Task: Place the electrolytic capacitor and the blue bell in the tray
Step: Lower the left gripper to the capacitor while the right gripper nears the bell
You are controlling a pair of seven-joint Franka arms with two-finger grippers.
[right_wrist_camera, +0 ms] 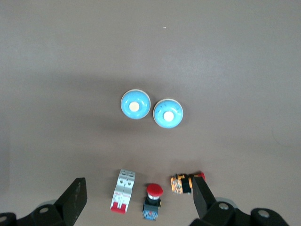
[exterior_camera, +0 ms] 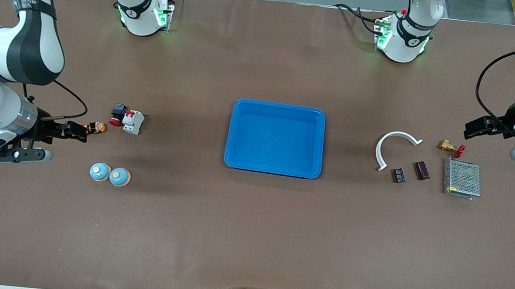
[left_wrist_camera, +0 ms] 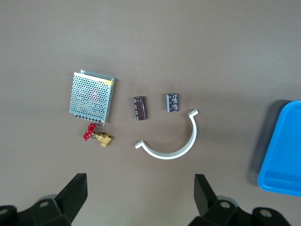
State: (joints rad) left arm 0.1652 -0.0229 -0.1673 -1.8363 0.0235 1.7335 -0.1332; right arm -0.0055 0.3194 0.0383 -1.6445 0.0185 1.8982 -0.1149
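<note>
You have a bright-blue shallow plastic tray [exterior_camera: 276, 138] on the plain brown bench [exterior_camera: 246, 240], and two round pale-blue bells [exterior_camera: 109, 174], each with a cream centre. Look for the two dark-brown cylindrical capacitors [exterior_camera: 410, 172], the silver perforated-mesh metal box [exterior_camera: 462, 178], the white curved plastic clip [exterior_camera: 395, 148] and the brass valve with a red handle [exterior_camera: 450, 147].

env: robotics lab | evidence: 2 arm bases bolted to brown-covered table [exterior_camera: 246, 240], cables along edge
</note>
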